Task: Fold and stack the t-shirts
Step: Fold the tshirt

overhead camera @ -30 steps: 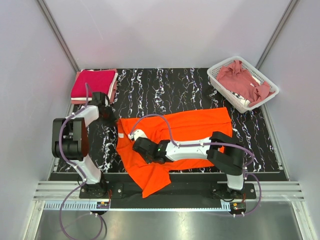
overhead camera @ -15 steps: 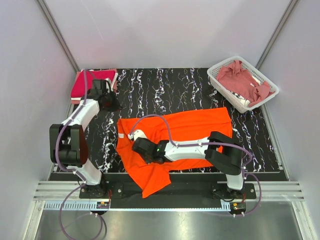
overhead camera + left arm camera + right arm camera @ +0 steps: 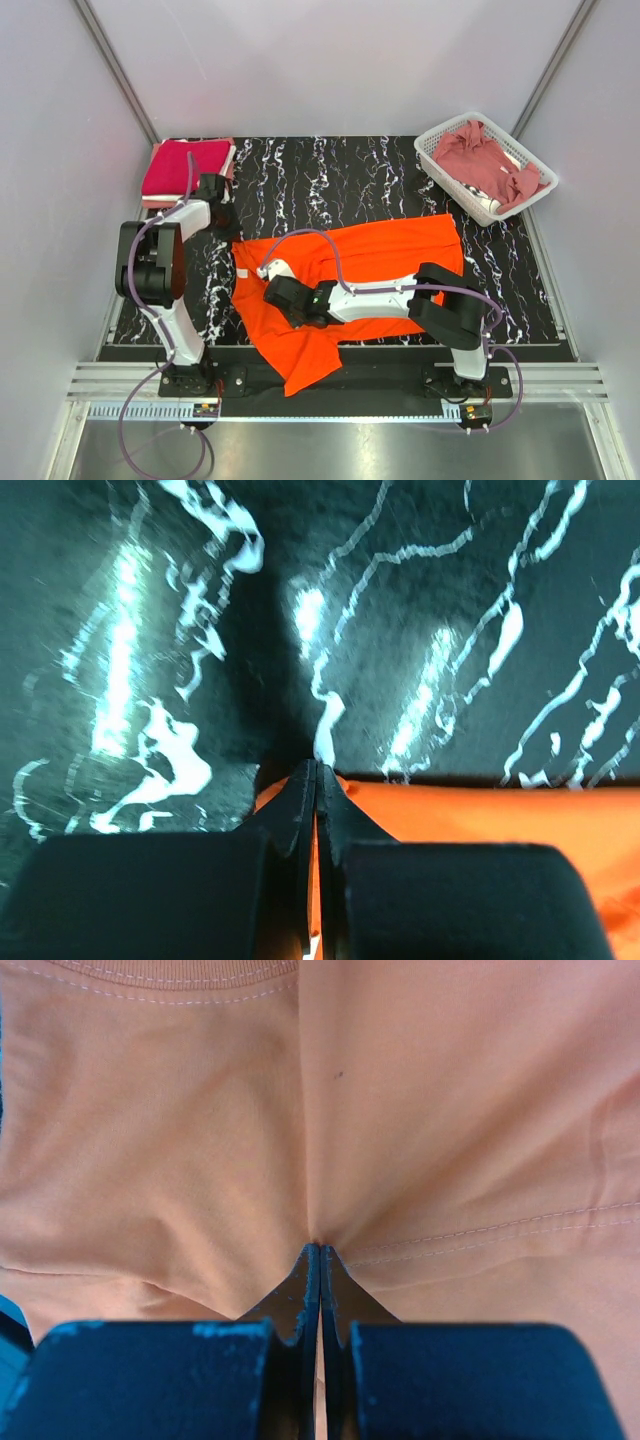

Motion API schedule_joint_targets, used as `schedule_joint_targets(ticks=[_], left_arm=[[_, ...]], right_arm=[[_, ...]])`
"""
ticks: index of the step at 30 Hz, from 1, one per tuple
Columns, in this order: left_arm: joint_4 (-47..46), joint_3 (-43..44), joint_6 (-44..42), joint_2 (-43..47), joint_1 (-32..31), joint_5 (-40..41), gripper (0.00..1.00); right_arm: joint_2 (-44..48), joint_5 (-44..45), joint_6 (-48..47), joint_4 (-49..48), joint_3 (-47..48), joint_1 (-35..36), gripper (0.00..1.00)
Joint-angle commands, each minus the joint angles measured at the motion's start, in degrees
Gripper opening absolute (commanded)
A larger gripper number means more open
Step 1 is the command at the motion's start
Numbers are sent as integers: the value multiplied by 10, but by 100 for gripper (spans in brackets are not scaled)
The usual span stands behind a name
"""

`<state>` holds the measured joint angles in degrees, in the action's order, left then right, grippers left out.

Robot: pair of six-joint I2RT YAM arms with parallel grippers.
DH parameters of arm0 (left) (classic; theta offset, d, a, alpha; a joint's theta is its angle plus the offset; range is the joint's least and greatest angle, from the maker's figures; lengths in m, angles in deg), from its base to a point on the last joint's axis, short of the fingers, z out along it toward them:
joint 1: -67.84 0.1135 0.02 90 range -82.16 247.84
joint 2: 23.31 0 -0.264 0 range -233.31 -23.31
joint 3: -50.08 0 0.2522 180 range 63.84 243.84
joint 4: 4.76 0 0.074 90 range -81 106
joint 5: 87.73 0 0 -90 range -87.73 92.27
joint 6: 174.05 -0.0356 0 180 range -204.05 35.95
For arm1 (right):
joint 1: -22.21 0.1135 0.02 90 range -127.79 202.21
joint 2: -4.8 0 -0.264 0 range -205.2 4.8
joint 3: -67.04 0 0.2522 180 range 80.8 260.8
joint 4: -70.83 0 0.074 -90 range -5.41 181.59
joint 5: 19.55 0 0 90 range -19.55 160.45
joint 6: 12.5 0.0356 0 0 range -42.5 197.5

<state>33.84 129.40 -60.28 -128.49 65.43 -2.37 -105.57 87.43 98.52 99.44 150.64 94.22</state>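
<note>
The right fingers (image 3: 300, 1295) are closed, tip against tip, and pressed into the orange t-shirt (image 3: 450, 1110). Creases in the cloth run in to the tips, and a ribbed hem with a stitched seam crosses the top of the wrist view. Whether any cloth is nipped between the tips cannot be told. From above, these fingers sit on the left half of the shirt, and the right arm (image 3: 400, 295) lies low across the shirt from its base.

The left fingers (image 3: 295, 810) are also closed. Their tips meet right at the far edge of the orange cloth (image 3: 480, 830), where it ends against the black, white-veined counter (image 3: 400, 580). It is not clear whether they hold that edge.

The orange t-shirt (image 3: 390, 250) lies spread across the middle of the counter (image 3: 330, 180), wrinkled. Its near left part hangs over the counter's near edge.

In the far left corner sits a folded stack with a crimson-magenta t-shirt (image 3: 185, 165) on top and pale pink cloth (image 3: 231, 165) showing beneath it. In the far right corner, well apart, a white lattice basket (image 3: 435, 150) holds a crumpled dusty rose t-shirt (image 3: 480, 155).
</note>
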Motion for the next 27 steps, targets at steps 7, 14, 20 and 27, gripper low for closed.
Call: schedule_joint_targets(ticks=[7, 14, 20, 27], left_arm=[[13, 31, -27, 24, 4, 67, 0], [72, 86, -55, 113, 3, 83, 6], [56, 5, -42, 218, -22, -20, 8], [-14, -113, -15, 217, -54, -115, 9]], right_arm=[[40, 26, 33, -1, 13, 8, 21], [137, 68, 85, 19, 5, -12, 35], [205, -5, 164, 21, -72, -132, 24], [181, -76, 191, 13, -99, -224, 27]])
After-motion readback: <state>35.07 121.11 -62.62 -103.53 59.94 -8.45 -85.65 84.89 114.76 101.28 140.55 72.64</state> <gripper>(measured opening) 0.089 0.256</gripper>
